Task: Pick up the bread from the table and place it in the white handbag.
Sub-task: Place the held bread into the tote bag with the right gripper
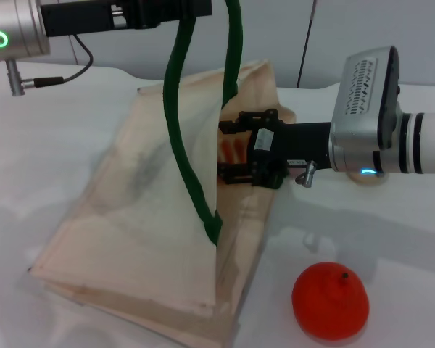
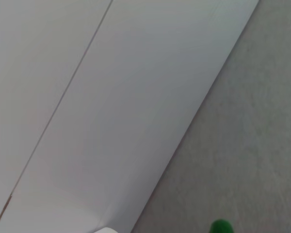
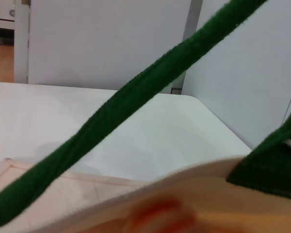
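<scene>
The white handbag (image 1: 145, 217) lies on the table (image 1: 391, 239), its upper panel pulled up by a dark green rope handle (image 1: 185, 145). My left gripper (image 1: 199, 13) is at the top edge of the head view, shut on that handle. My right gripper (image 1: 235, 148) reaches in from the right into the bag's mouth, half open and opening at the bread (image 1: 230, 154). Only the bread's orange and cream stripes show between the fingers; the rest is behind the bag's panel. In the right wrist view the handle (image 3: 136, 102) crosses above the bag's rim (image 3: 184, 189), with the bread (image 3: 160, 218) a blur below. The left wrist view shows only a tip of the handle (image 2: 220, 226).
An orange fruit (image 1: 330, 301) sits on the table at the front right, near the bag's corner. A tan bun (image 1: 370, 180) peeks out under my right arm. Wall panels stand behind the table's far edge.
</scene>
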You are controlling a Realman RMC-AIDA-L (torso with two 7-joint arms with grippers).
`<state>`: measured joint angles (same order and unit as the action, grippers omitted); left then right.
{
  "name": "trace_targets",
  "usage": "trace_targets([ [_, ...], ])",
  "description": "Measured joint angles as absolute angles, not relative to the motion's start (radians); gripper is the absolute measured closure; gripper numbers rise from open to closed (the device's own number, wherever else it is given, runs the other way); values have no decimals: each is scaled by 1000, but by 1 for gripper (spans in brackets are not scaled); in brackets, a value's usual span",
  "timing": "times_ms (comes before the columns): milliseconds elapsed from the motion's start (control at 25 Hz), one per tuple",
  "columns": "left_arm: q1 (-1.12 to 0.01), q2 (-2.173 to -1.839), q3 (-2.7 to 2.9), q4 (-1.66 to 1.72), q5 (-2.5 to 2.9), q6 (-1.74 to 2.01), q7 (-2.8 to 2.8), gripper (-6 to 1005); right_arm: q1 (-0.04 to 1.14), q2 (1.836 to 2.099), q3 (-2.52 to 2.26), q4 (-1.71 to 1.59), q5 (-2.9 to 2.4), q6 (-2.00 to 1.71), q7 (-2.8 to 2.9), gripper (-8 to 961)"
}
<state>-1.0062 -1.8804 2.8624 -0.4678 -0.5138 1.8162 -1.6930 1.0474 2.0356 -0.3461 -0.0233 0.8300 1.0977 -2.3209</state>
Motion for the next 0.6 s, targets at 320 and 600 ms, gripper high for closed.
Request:
trace_targets([
  [320, -1001, -1880, 2862, -468, -514, 1815, -1691, 785, 1029, 2035, -339, -25, 830, 1096, -2320, 145],
  [600, -984, -1879, 2862, -469, -518, 1807, -1691, 766, 917, 2026, -254, -79, 830, 1121, -2307, 60],
])
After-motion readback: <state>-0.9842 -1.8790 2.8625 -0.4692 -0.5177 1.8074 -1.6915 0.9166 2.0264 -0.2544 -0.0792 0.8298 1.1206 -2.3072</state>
